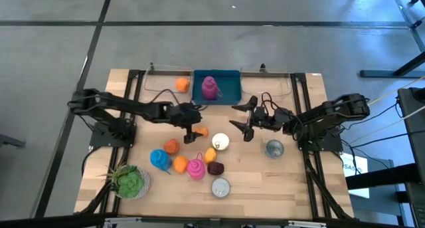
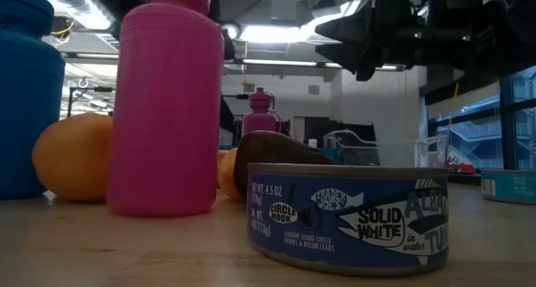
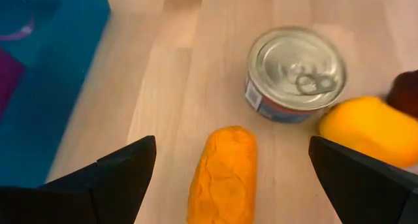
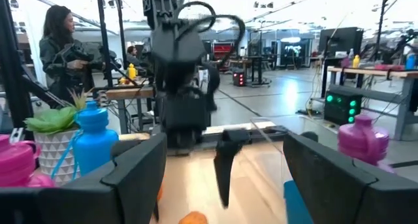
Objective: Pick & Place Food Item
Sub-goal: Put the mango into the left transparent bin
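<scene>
Now the left gripper [image 1: 192,132], fingers spread wide and empty, hovers over the long orange bread-like food piece [image 3: 223,175] near the table's centre; I think it should descend straight and close across the narrow width. At three o'clock the right gripper [image 1: 244,123] waits open. I count three cans, two pink bottles, one blue bottle.

Pale wooden table [image 3: 170,87], shiny metal tin [image 3: 295,72], matt, rough orange food piece [image 3: 223,175].
</scene>
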